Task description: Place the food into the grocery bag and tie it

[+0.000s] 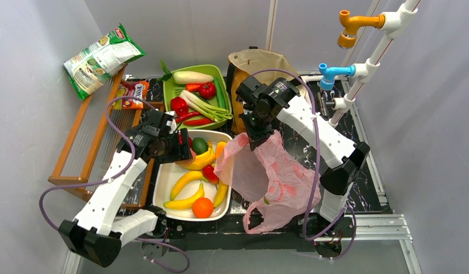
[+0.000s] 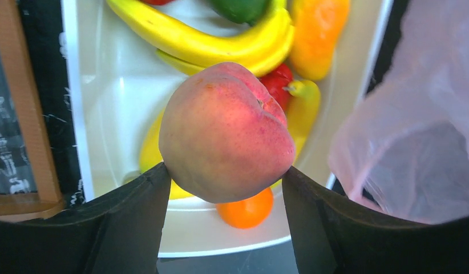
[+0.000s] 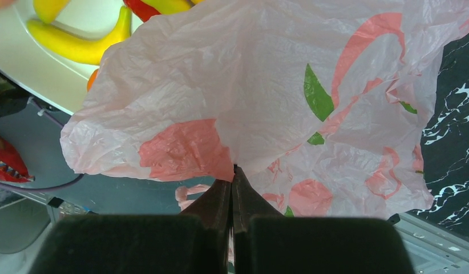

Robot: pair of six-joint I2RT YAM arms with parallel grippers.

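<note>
Partly hidden bananas (image 2: 209, 43) — peach (image 2: 226, 134) in left gripper (image 2: 225, 173)

My left pincer (image 2: 225, 171) holds the peach (image 2: 226, 131) above the bananas (image 2: 203, 43) (yellow, lying loose). My right pincer (image 3: 232, 174) pinches the pink bag (image 3: 266, 97).

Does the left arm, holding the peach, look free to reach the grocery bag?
Probably yes: right gripper holds the grocery bag up beside the tray, nothing between it and the peach.

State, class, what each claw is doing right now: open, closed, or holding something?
Left claw: closed on the peach.
Right claw: closed, pinching the pink grocery bag.
</note>
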